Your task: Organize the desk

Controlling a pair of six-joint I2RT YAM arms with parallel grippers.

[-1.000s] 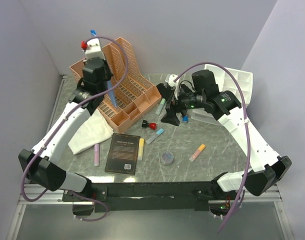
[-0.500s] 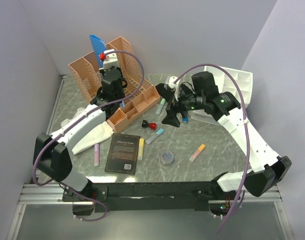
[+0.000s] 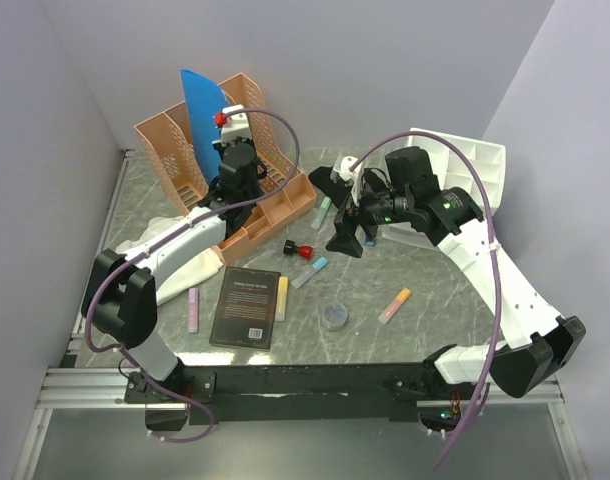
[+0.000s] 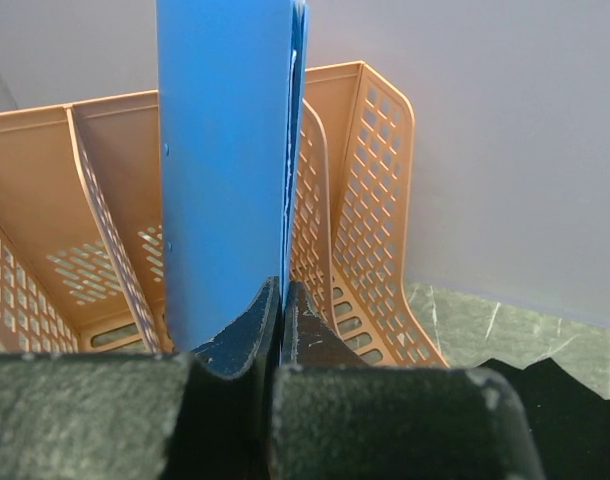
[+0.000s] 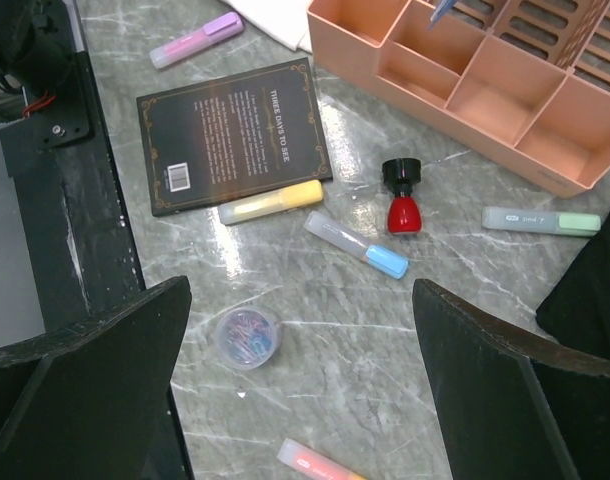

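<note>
Upper left: left jaws, shut on the blue folder (image 3: 202, 112), have swung it upright over the file rack (image 3: 161, 150), ready for slotting; right jaws gape empty above the bench (image 3: 375, 270) filling mid-frame.

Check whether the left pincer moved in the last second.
Yes. The left pincer, shut on the blue folder, swung right: from left of the black book to directly behind it.

Both arms (image 3: 175, 255): white links, blk joints, purple cables (image 3: 497, 300), blk textured fingers (image 5: 95, 390).
</note>
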